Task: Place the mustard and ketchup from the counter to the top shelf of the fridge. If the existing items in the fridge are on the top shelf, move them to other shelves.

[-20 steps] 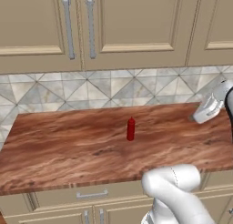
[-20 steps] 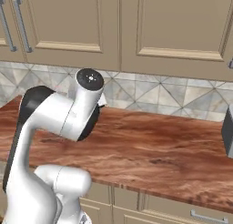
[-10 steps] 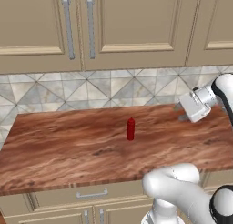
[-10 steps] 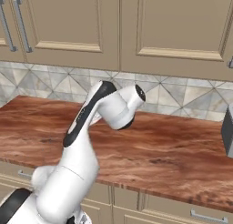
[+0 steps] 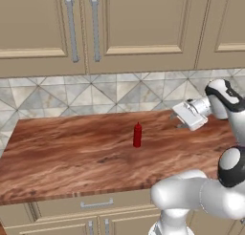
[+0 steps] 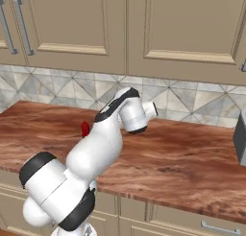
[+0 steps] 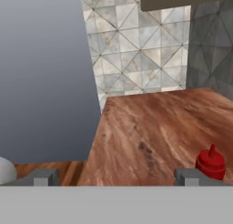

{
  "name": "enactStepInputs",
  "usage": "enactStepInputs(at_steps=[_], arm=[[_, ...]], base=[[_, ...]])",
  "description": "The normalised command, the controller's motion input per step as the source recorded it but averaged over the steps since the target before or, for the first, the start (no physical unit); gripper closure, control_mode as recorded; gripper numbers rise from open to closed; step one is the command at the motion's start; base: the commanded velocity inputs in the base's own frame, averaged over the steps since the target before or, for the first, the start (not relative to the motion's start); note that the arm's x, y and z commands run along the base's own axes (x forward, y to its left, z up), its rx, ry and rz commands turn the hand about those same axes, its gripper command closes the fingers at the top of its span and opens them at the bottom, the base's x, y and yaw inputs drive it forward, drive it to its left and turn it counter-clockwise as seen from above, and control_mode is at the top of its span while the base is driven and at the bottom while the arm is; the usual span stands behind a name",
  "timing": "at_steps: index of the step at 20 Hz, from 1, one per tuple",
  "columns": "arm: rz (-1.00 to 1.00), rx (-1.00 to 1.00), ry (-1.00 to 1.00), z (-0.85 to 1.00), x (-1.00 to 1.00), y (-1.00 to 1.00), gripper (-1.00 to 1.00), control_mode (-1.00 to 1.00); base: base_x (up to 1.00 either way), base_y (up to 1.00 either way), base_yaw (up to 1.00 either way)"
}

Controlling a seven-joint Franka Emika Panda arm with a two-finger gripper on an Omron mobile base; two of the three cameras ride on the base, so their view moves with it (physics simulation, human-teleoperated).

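Observation:
The ketchup [image 5: 137, 135] is a slim red bottle standing upright near the middle of the wood-grain counter [image 5: 72, 153]. In the right base view my arm hides the lower part of the ketchup [image 6: 85, 129]. My gripper [image 5: 176, 120] hovers above the counter's back right part, pointing left toward the bottle and well apart from it. In the hand view the gripper [image 7: 117, 176] is open, its tips wide apart with nothing between them, and the ketchup [image 7: 210, 163] sits just past the right fingertip [image 7: 189, 176]. The mustard, the fridge's top shelf and the existing items are out of view.
Beige wall cabinets [image 5: 129, 24] hang over the grey triangle-tiled backsplash [image 5: 95, 93]. A grey boxy thing [image 6: 240, 139] stands at the counter's right edge. A large flat grey panel [image 7: 45, 73] takes up the hand view's left side.
My hand has swung left along the back of the counter toward the ketchup, and the arm has unfolded. The bottle has stayed put and the jaws have stayed open.

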Motion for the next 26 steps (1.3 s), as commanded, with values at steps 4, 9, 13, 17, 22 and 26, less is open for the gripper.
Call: enactStepInputs(at_steps=[4,9,13,17,22,26], arm=[[-0.09,0.0,0.0,-0.36,0.5,0.51,-1.0,-1.0],[-0.14,0.0,0.0,-0.37,0.22,0.28,-1.0,-1.0],[-0.12,0.0,0.0,-0.42,0.04,0.02,-1.0,-1.0],[-0.1,0.0,-0.01,-0.34,0.11,0.0,-1.0,-1.0],[-0.01,0.0,-0.02,-0.19,0.19,0.03,-1.0,-1.0],[0.0,0.0,-0.01,-0.17,0.08,0.08,-1.0,-1.0]], base=[[0.0,0.0,0.0],[0.0,0.0,0.0],[0.0,0.0,0.0],[0.0,0.0,0.0],[0.0,0.0,0.0],[0.0,0.0,0.0]])
